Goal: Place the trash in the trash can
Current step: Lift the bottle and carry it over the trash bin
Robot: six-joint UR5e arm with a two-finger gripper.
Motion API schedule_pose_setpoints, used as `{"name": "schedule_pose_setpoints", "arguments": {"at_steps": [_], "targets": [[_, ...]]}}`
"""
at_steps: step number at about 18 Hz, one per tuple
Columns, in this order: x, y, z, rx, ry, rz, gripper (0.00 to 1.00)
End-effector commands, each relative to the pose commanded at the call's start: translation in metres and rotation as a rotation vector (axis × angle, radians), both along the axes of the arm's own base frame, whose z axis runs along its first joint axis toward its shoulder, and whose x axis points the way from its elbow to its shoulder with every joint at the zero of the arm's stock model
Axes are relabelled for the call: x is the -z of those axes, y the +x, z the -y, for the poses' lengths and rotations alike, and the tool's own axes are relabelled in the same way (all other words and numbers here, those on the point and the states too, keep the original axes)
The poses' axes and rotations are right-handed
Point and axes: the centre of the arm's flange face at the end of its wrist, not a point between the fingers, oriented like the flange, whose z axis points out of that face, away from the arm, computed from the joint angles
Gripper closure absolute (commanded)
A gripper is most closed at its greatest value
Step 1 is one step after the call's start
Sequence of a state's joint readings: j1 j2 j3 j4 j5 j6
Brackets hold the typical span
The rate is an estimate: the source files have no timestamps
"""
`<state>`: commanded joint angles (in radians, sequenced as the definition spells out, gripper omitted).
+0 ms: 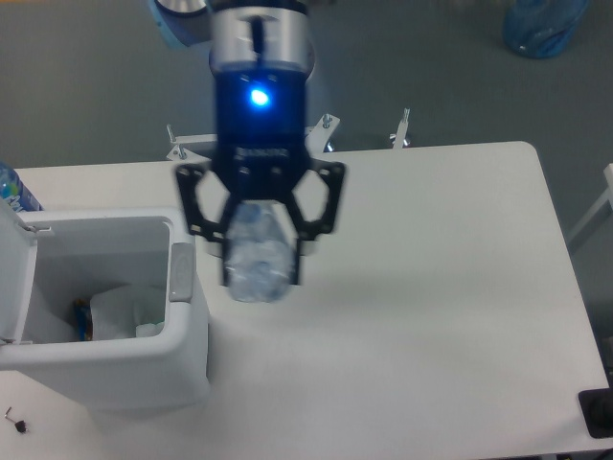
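Note:
My gripper [261, 273] hangs over the table, just right of the trash can, and is shut on the clear plastic bottle [259, 257], which hangs end-down between the fingers. The trash can [182, 350] is a white boxy bin at the left front of the table, with its lid swung open to the left and a grey latch tab [181, 272] on its right rim. Inside it lies a crumpled white wrapper [124, 311] next to a bit of a blue-and-orange packet [82, 316].
A blue-capped bottle [13, 192] shows at the left edge behind the bin lid. A blue bag [542, 24] lies on the floor at the far right. Metal clamps [402, 129] stand along the table's back edge. A dark object [598, 412] sits at the front right corner.

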<state>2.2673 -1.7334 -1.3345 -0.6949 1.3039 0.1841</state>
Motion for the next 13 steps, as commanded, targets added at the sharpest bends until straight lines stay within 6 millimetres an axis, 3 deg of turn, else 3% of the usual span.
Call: {"name": "schedule_pose_setpoints", "arguments": {"at_steps": [2, 6, 13], "targets": [[-0.002, 0.020, -0.006, 0.032, 0.001, -0.004, 0.41], [-0.004, 0.041, -0.014, 0.070, 0.003, -0.008, 0.41], [0.005, 0.052, -0.025, 0.101, -0.011, -0.005, 0.40]]}}
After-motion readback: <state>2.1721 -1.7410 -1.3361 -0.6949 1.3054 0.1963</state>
